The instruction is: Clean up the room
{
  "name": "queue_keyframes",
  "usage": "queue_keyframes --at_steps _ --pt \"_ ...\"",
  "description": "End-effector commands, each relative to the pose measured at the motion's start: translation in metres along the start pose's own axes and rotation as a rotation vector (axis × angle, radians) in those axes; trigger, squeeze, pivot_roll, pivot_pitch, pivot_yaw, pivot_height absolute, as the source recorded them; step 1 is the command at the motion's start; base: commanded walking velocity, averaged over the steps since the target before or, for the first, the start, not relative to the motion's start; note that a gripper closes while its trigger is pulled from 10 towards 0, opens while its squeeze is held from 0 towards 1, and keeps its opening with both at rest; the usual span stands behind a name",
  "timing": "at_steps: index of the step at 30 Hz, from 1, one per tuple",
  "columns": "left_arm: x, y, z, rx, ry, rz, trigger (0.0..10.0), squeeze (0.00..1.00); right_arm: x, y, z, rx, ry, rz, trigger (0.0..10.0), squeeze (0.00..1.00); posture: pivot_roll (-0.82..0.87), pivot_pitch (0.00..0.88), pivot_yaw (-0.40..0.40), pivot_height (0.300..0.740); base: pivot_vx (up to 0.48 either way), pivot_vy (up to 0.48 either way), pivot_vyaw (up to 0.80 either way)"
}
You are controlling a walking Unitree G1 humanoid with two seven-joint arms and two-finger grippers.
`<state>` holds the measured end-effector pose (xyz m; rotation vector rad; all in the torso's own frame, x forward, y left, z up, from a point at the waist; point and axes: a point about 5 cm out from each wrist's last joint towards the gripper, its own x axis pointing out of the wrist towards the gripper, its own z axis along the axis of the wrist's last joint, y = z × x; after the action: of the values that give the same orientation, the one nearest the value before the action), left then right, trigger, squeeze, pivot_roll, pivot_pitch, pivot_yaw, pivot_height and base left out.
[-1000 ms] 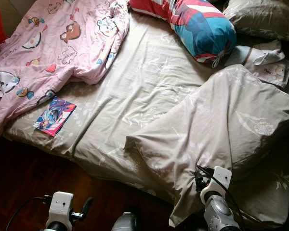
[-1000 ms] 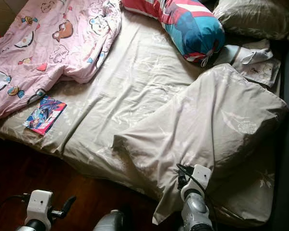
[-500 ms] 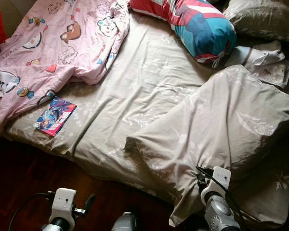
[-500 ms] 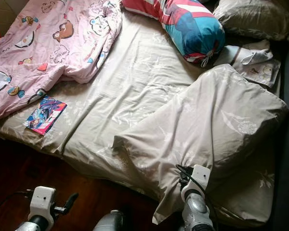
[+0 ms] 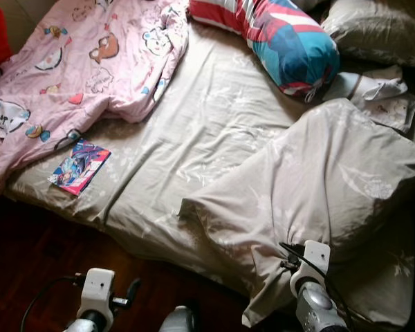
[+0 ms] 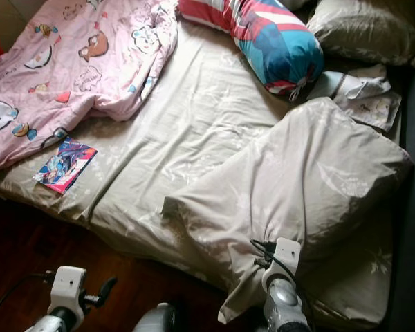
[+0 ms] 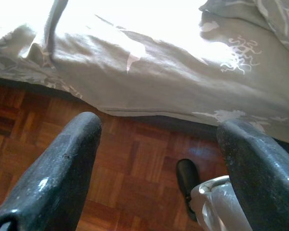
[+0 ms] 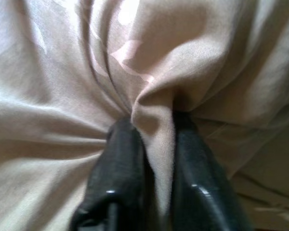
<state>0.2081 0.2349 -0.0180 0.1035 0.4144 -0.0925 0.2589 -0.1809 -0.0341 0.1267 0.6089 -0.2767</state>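
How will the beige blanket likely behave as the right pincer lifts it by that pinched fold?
The beige blanket looks soft and floppy: fabric bunches into creases where the right pincer is shut on it, so the cover may stretch first. Its thin, loose drape suggests it is light for its size, probably sagging and dragging across the bed sheet rather than lifting cleanly.

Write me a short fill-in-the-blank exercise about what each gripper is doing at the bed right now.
1. The right gripper is shut on a fold of the beige ____.
2. The left gripper hangs with its fingers ____ above the wooden floor.
3. The comic book lies on the bed beside the ____ blanket with cartoon prints.

Missing words: blanket; open; pink
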Motion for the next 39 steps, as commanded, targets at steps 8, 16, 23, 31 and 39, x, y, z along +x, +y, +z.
queue_keyframes --at_steps 8,16,23,31,39 --pt "0.005 0.004 -0.014 -0.017 0.086 0.036 10.0 0.00 -0.002 -0.049 0.006 -0.096 -0.080 -0.232 0.0 0.00 0.03 0.177 0.111 0.740 0.000 0.000 0.00" --pt "0.012 0.002 -0.012 -0.027 0.095 0.043 10.0 0.00 -0.008 -0.084 0.018 -0.132 -0.179 -0.401 0.0 0.00 -0.02 0.148 0.102 0.740 0.000 0.000 0.00" --pt "0.015 0.000 -0.013 -0.030 0.106 0.046 10.0 0.00 -0.025 -0.128 0.011 -0.132 -0.198 -0.560 0.0 0.00 -0.06 0.138 0.098 0.740 0.000 0.000 0.00" --pt "0.017 0.000 -0.013 -0.036 0.109 0.051 10.0 0.00 -0.046 -0.168 0.001 -0.140 -0.188 -0.702 0.0 0.00 -0.08 0.135 0.096 0.740 0.000 0.000 0.00" --pt "0.017 0.002 -0.013 -0.042 0.113 0.064 10.0 0.00 -0.070 -0.218 0.011 -0.135 -0.209 -0.876 0.0 0.00 -0.09 0.132 0.096 0.740 0.000 0.000 0.00"
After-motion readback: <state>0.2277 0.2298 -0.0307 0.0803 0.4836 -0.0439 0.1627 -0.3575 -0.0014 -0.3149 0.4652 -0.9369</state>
